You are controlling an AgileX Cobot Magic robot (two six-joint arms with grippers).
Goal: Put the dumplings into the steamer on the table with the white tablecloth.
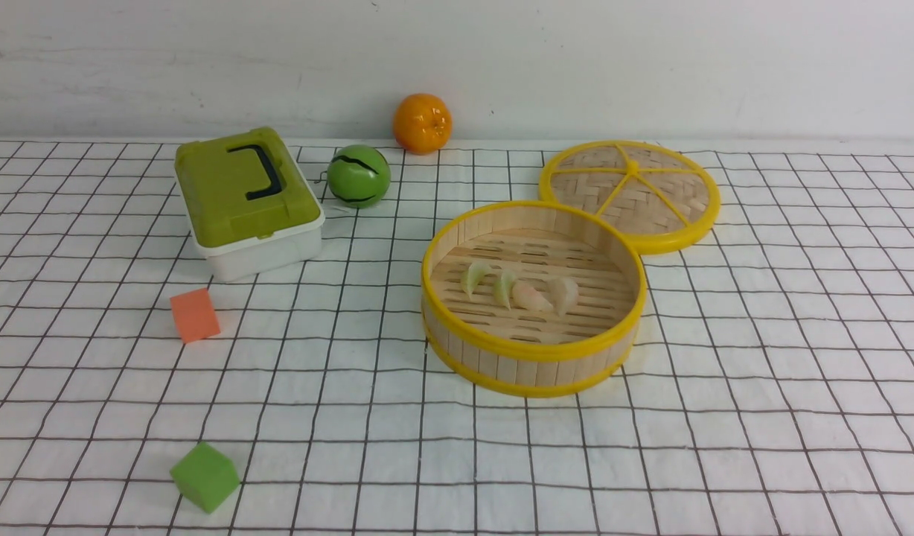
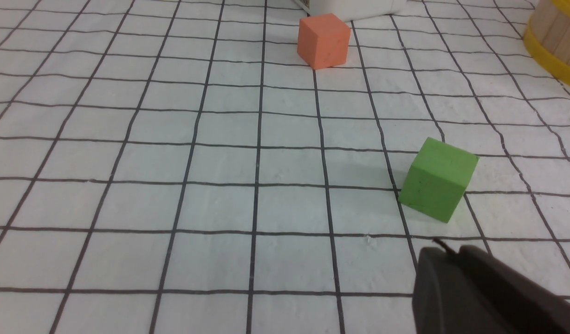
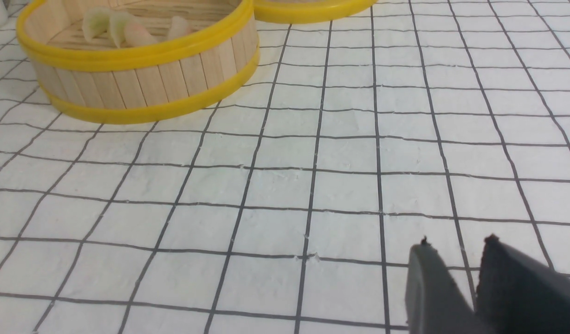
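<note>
The steamer [image 1: 531, 353] stands right of centre on the white tablecloth [image 1: 725, 409] covering the table. Inside it lie the dumplings, two pale green [image 1: 475, 277] and two pinkish-white [image 1: 566, 294], side by side on the slatted floor. The right wrist view shows the steamer [image 3: 141, 69] and the dumplings [image 3: 127, 30] some way ahead of my right gripper [image 3: 456, 243], which is open a little with only cloth between its fingers. My left gripper [image 2: 452, 250] is shut and empty, low over the cloth. Neither arm shows in the front view.
The woven lid [image 1: 630, 195] lies flat on the cloth behind the steamer. A green-lidded box [image 1: 245, 197], a green ball [image 1: 358, 176] and an orange [image 1: 423, 123] sit at the back left. An orange cube [image 1: 195, 315] and a green cube [image 1: 205, 476] lie front left; the green cube [image 2: 437, 180] is close ahead of my left gripper.
</note>
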